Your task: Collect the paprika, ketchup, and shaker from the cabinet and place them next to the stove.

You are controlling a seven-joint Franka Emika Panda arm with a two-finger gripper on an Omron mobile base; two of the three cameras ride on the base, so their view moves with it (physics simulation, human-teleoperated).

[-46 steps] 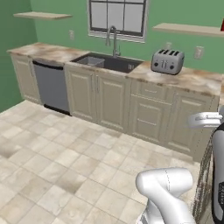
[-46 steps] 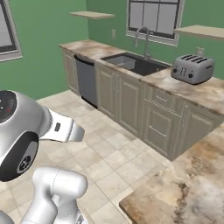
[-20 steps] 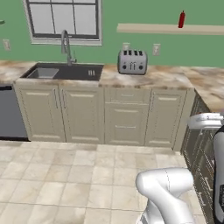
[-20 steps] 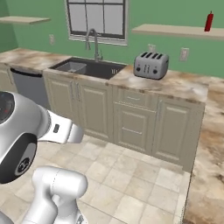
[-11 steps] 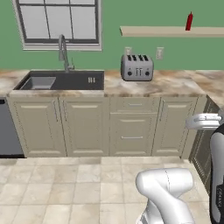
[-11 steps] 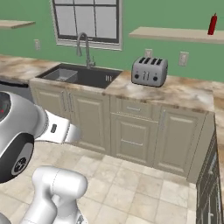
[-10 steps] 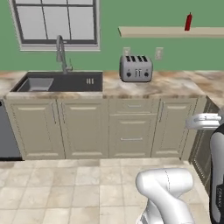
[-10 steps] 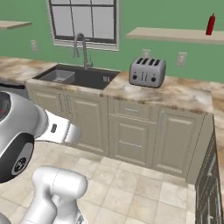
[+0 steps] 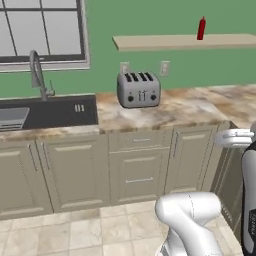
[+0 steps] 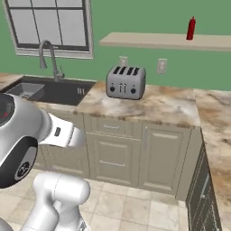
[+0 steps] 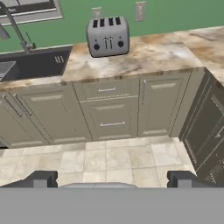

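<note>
My claw (image 11: 112, 180) hung with its jaws spread wide and nothing between them, low over the tiled floor (image 11: 109, 159) and facing the cupboards, well short of anything I was meant to fetch. The ketchup (image 9: 201, 28) stood upright on the shelf (image 9: 165, 42) against the green wall, near its right-hand part, high above the tabletop (image 9: 185, 107) and to the right of the toaster (image 9: 139, 89). The paprika and the shaker I could not make out along the stretch of shelf that I saw; they may have stood further right, past the edge of my view, but I couldn't say. To my mind the risks lay ahead. The shelf sat high and far back, so a reach from where I stood would likely have fallen short or come in at a poor angle, and a slim bottle like that tips easily if a finger nudges it before the jaws close. A knocked bottle could roll off the shelf onto the tabletop or the floor. The toaster stood below and just left of my likely path, so a low swing of the arm might have clipped it.
</note>
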